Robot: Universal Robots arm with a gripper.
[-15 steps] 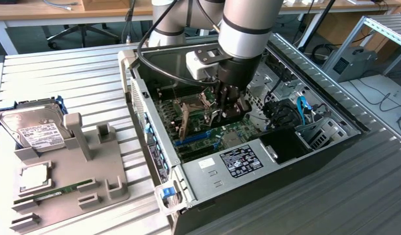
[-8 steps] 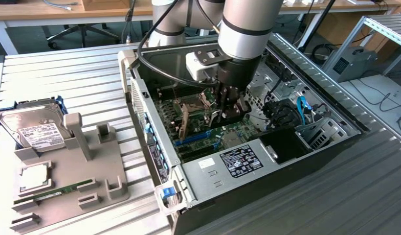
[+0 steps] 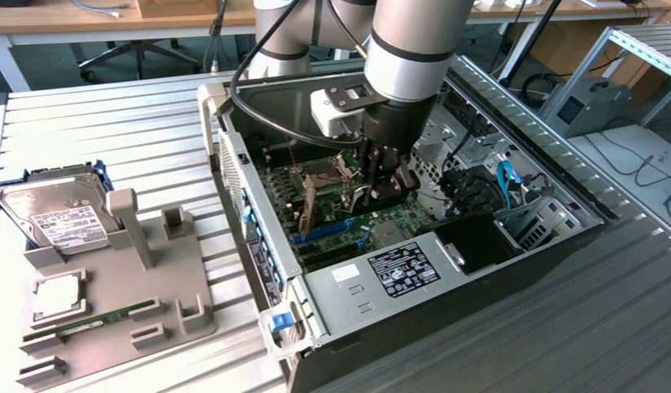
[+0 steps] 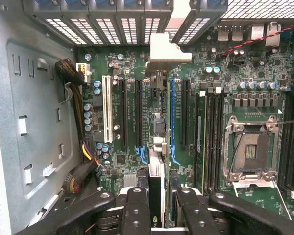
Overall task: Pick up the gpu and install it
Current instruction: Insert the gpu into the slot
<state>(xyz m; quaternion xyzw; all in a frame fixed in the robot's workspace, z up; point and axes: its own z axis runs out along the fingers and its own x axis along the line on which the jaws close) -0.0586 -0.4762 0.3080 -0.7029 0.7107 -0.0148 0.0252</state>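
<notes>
Inside the open computer case (image 3: 554, 246), the gripper (image 3: 385, 192) grasps the gpu (image 4: 157, 166) edge-on, upright over the motherboard (image 4: 225, 63) slots.

The graphics card (image 4: 157, 161) is seen edge-on between the gripper's (image 4: 157, 208) black fingers (image 4: 136, 210), so its fan face and most of its board are hidden, and its lower end is covered by the fingers. In the exterior view the arm (image 3: 407, 49) runs out past the top edge and blocks much of the motherboard (image 3: 325, 213) inside the computer case (image 3: 347, 327), whose near corner is cut off at the bottom edge. The print on the hard drive's (image 3: 57, 217) label is too small to read.
</notes>
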